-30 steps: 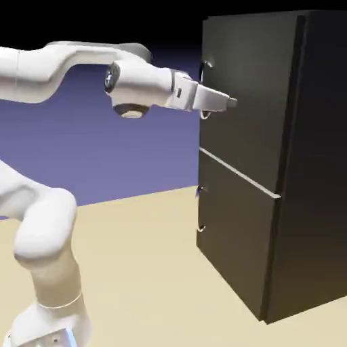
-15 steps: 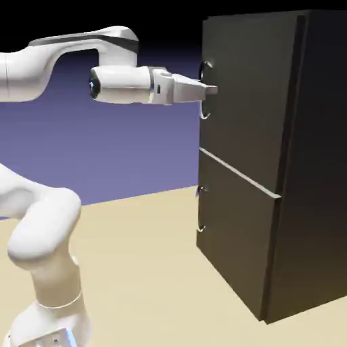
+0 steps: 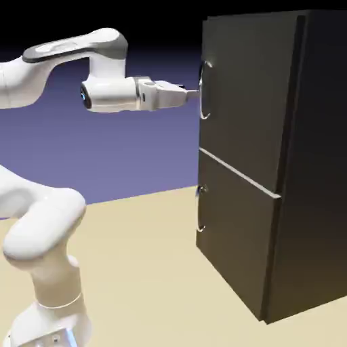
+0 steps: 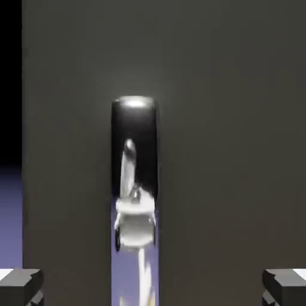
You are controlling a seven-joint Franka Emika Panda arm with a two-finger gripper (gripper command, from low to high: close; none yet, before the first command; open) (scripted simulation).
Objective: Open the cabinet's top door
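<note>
White two-finger gripper (image 3: pixel 192 95) level, jaws spread wide, empty, squared to curved silver handle (image 4: pixel 135 179) of tall dark grey top door (image 3: pixel 247 101), ready to straddle it.

Dark cabinet (image 3: pixel 284 169) upright, top door (image 3: pixel 240 101) shut.

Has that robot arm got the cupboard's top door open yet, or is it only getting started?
Only starting. The top door sits flush with the cabinet, so nothing is open. The claw points level at the door's silver handle, jaws spread wide; the hand view shows the handle centred between the fingertips. Left: close on it and pull.
</note>
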